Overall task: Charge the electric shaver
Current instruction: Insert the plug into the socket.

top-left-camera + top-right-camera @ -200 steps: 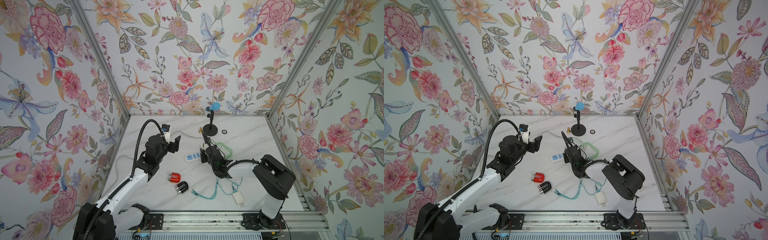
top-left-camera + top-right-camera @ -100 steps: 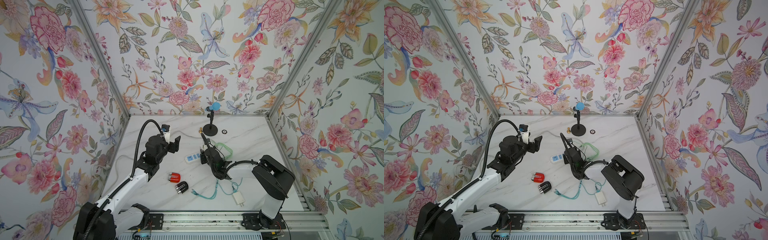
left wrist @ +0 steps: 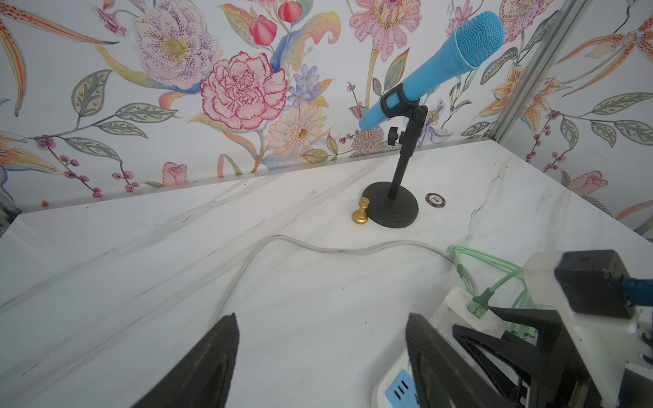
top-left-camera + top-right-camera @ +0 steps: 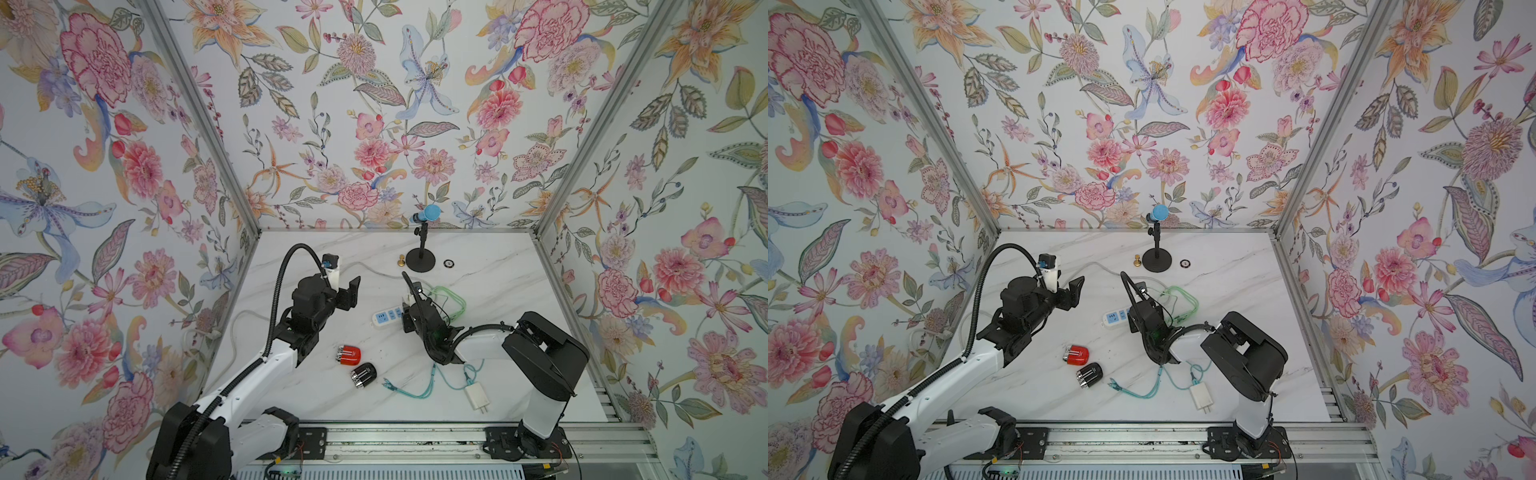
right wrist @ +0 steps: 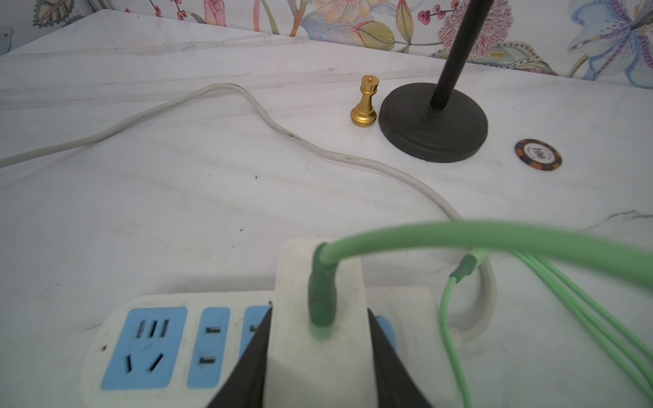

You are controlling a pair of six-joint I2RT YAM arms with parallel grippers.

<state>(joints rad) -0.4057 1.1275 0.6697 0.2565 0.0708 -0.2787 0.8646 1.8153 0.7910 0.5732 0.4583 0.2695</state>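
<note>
Two small electric shavers lie on the marble table [image 4: 498,291], one red [image 4: 348,354] and one black [image 4: 363,375], apart from both grippers. My right gripper [image 5: 319,312] is shut on a white charger adapter [image 5: 293,282] with a green cable [image 5: 494,236] plugged into it. It holds the adapter upright over the right end of the white and blue power strip [image 5: 152,339]; whether its prongs are in a socket is hidden. My left gripper [image 3: 319,319] hangs open and empty over bare table, just left of the power strip [image 4: 384,316].
A second white adapter [image 4: 477,395] with a teal multi-head cable [image 4: 415,390] lies at the front. A blue microphone on a black stand [image 4: 420,259], a gold chess piece [image 4: 401,260] and a poker chip [image 4: 448,263] sit at the back. The strip's grey cord [image 3: 268,247] runs left.
The right arm has shifted very slightly left with the adapter. The left arm and both shavers have stayed in place.
</note>
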